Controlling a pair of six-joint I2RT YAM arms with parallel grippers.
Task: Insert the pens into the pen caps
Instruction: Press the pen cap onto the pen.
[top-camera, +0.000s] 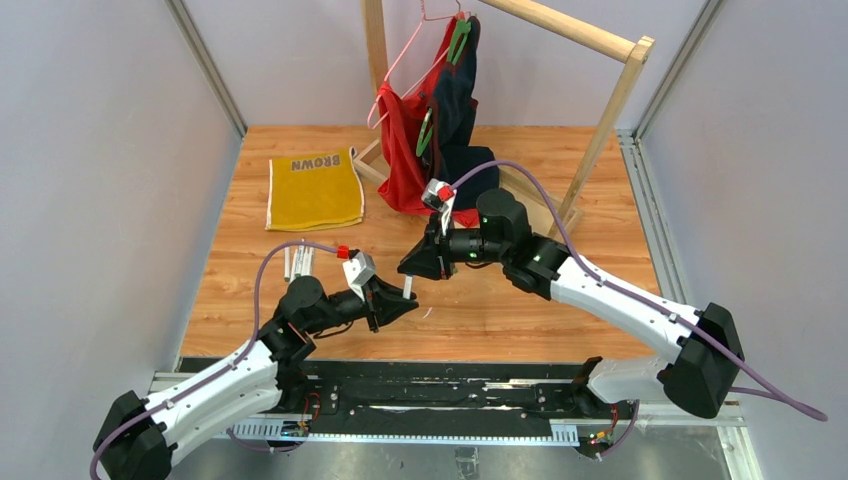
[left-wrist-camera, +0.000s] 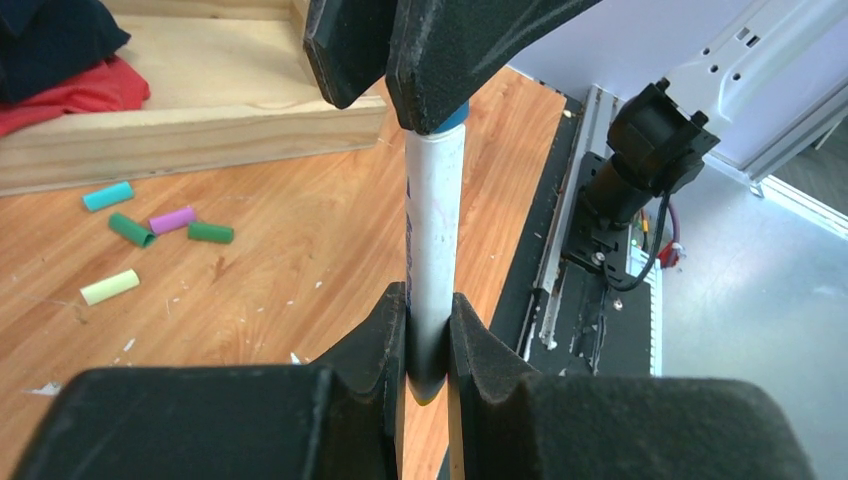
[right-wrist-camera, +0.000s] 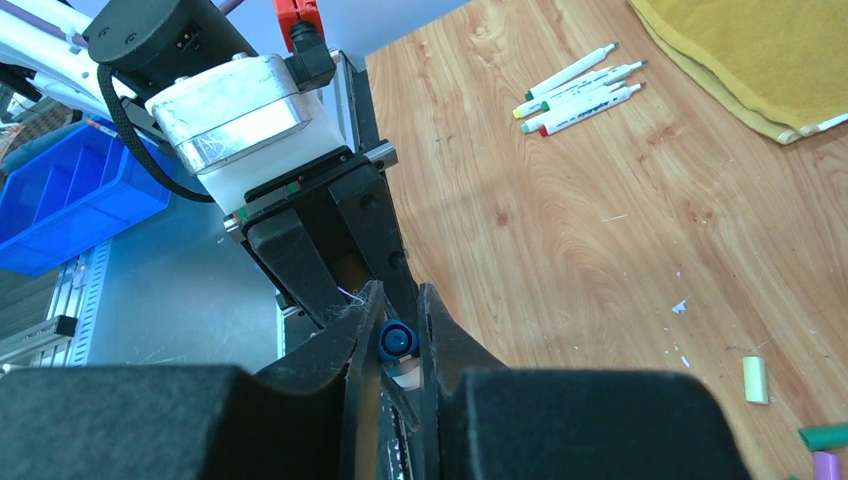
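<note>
Visible: blue cap (right-wrist-camera: 397, 341), held in the clenched right pincer (right-wrist-camera: 400, 296).
Grip: left pincer (left-wrist-camera: 428, 308) clamps one pen (left-wrist-camera: 436, 220).
We count: five pens (right-wrist-camera: 585, 95) beyond right pincer — five caps (left-wrist-camera: 172, 218) left of left pincer.

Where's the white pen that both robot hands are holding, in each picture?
Top external: the pen is small, near the middle, between the left hand and the right hand.
Left wrist: centre, standing upright, with its blue end at the top.
Right wrist: bottom centre, seen end-on, mostly its blue end.
Shared landmark: the wooden table top shows in all three.
</note>
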